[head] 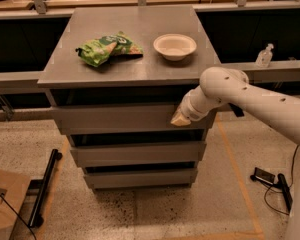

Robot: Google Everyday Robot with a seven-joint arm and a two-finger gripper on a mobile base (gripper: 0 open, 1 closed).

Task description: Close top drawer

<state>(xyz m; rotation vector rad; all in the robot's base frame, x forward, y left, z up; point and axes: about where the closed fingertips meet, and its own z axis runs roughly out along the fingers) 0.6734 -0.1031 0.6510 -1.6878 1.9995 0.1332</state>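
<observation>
Camera view looks down from the front onto a grey cabinet with a flat grey worktop [135,24] and three drawers stacked under it. The top drawer [115,118], with a plain matte-grey front and no handle, sits directly under the worktop and is the tallest of the three. A dark band of shadow shows between the worktop's edge and the upper edge of its front panel. A white robot arm [250,96] reaches in from the right, and its tool [180,118], tan at the tip, lies against the right end of the top drawer's front panel. Whether the tool is spread or pressed together cannot be told from this angle. Below are the middle drawer [137,153] and the bottom drawer [140,177], each with a shorter grey front and a dark gap above it. On the worktop, a crumpled green snack bag [106,48] lies left of centre, and a pale shallow bowl [174,46] stands upright just to its right, apart from the bag. A speckled floor [155,214] surrounds the cabinet, with a black bar [44,189] lying at the left.
</observation>
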